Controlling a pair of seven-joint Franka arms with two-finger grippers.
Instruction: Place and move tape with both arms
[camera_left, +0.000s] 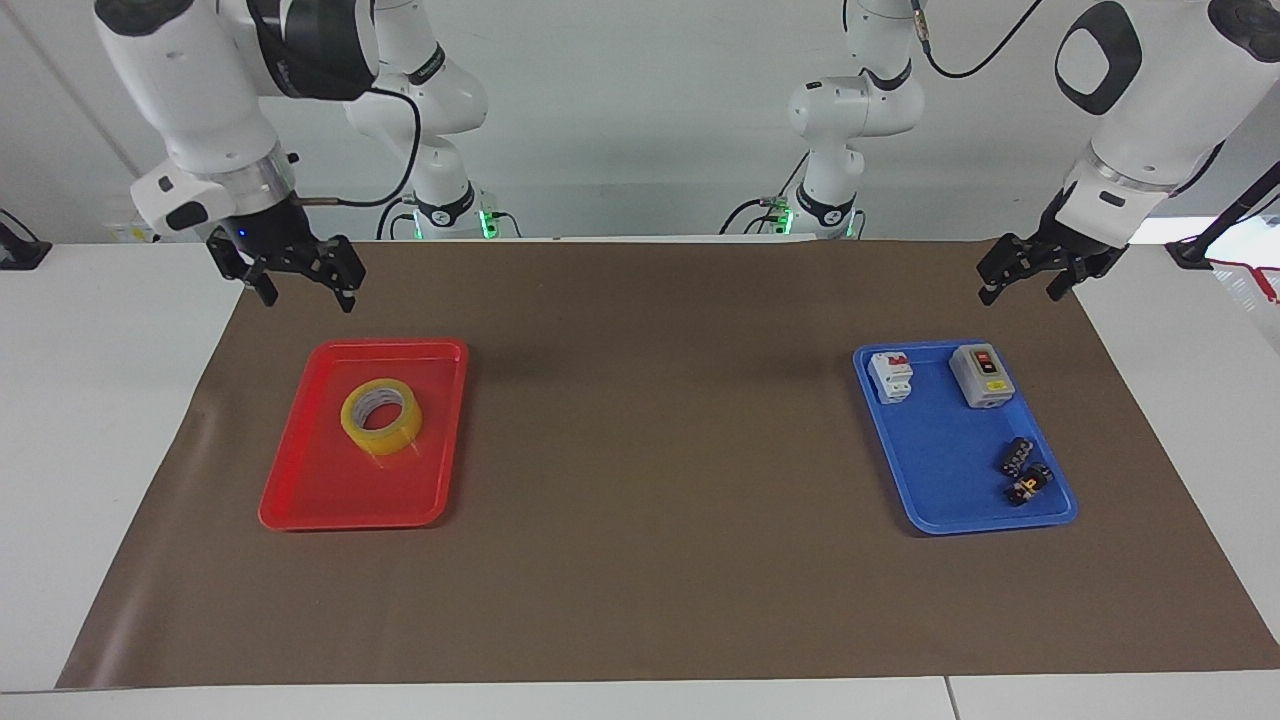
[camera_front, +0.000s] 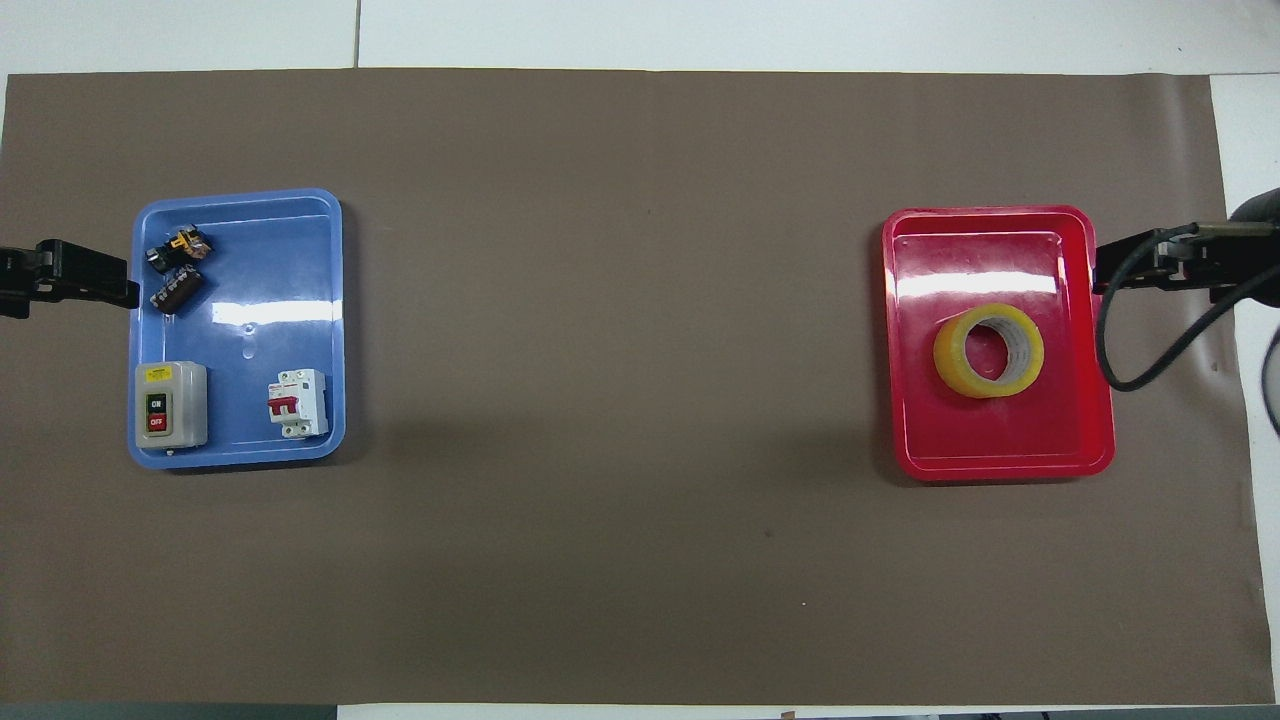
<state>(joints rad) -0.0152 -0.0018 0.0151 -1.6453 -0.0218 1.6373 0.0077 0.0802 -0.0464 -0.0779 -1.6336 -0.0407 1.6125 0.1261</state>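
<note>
Overhead, both hands seem cut off at edges.

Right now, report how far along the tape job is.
Done: the tape lies flat in the red tray. In hand: nothing; the right claw hangs open above the mat beside the tray, and the left claw waits open near the blue tray. Left: no further step is evident.

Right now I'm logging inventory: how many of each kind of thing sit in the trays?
Tape roll: 1
Switch box: 1
Circuit breaker: 1
Black connectors: 2
Total: 5, in the red tray and blue tray.
</note>
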